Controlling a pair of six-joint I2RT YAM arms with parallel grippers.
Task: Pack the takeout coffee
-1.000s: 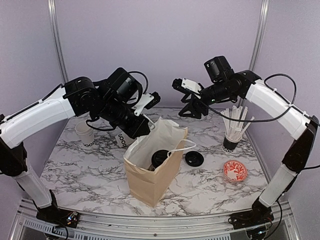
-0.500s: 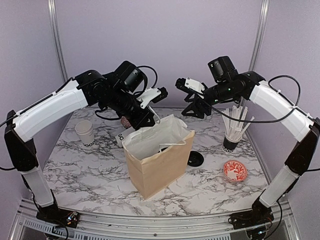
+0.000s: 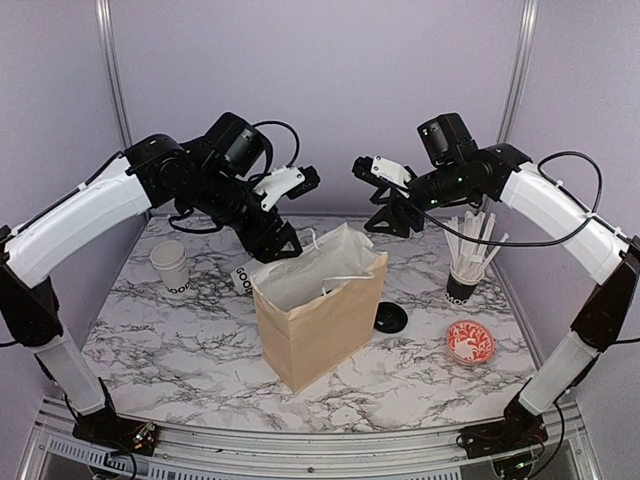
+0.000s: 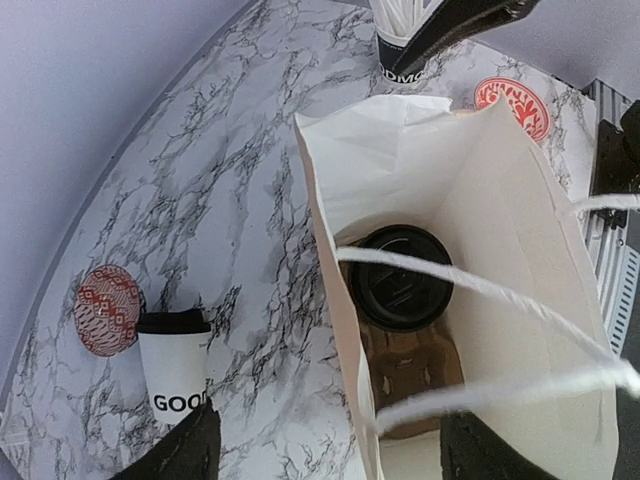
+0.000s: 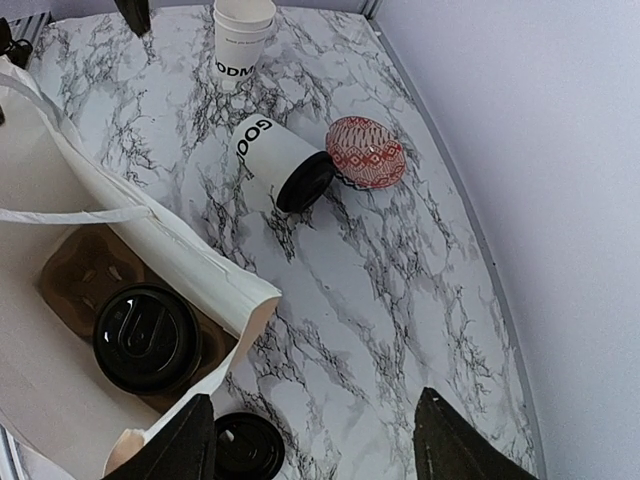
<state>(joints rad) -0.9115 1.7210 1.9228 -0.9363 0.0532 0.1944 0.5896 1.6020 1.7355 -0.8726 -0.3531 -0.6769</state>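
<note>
A brown paper bag (image 3: 318, 300) stands open mid-table. Inside it one takeout coffee shows its black lid (image 4: 405, 277), also seen in the right wrist view (image 5: 147, 338), sitting in a cardboard carrier. A second lidded coffee (image 5: 275, 165) lies on its side behind the bag (image 3: 243, 275). A white cup with no lid (image 3: 170, 268) stands at the left. My left gripper (image 3: 293, 212) hovers open above the bag's rear left rim (image 4: 335, 455), holding nothing. My right gripper (image 3: 370, 195) hangs open and empty above the bag's far right (image 5: 315, 440).
A loose black lid (image 3: 390, 318) lies right of the bag. A dark cup of white sticks (image 3: 465, 270) and a red-patterned bowl (image 3: 470, 343) are at the right. Another red bowl (image 5: 365, 152) sits beside the lying cup. The bag's white string handles (image 4: 470, 290) cross its mouth.
The left gripper was shut at the bag's rear rim while the tilted bag came upright; it has now opened and lifted off. The right arm has barely moved.
</note>
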